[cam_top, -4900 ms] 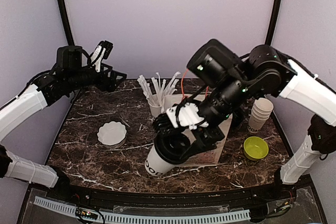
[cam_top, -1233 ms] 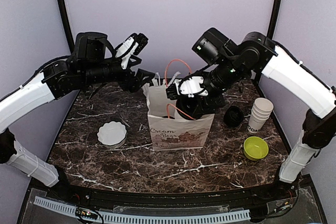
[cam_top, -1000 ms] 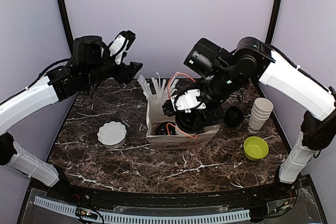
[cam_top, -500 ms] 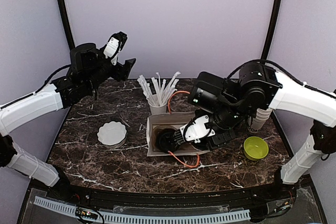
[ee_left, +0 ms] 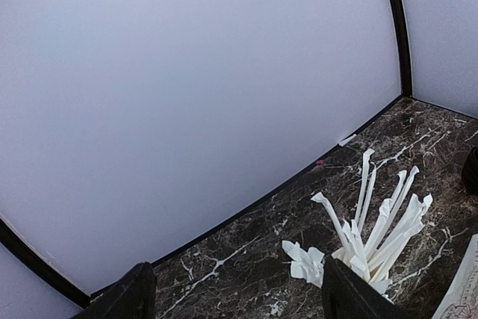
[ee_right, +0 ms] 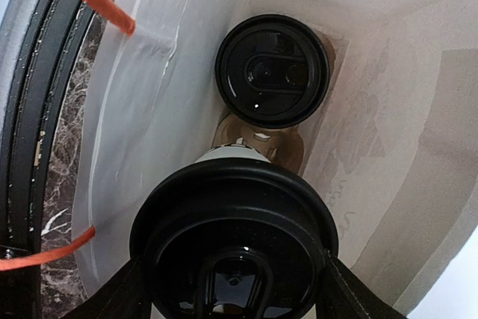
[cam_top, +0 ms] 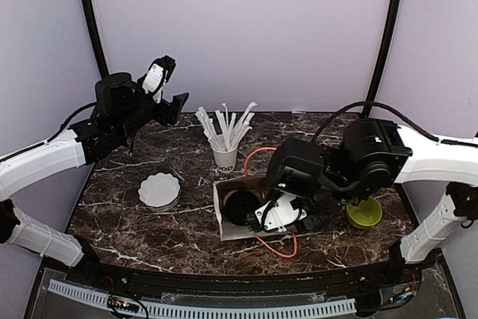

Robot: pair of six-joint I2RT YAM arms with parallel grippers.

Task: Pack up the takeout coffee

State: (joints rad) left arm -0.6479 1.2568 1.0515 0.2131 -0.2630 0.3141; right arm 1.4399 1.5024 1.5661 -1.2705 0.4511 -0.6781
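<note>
At the upper left of the overhead view the left gripper hangs above the dark marble table, fingers spread wide with nothing between them. Below it lies a white fluted round dish, and nearer the centre stands a white paper cup of wrapped straws. Right of centre the right gripper reaches into an open pale paper bag with orange cord handles, fingers wide and pressed against both sides of a white paper cup with a black plastic lid, beside a second black-lidded cup on the bag's floor; a lime-green bowl sits at the right.
</note>
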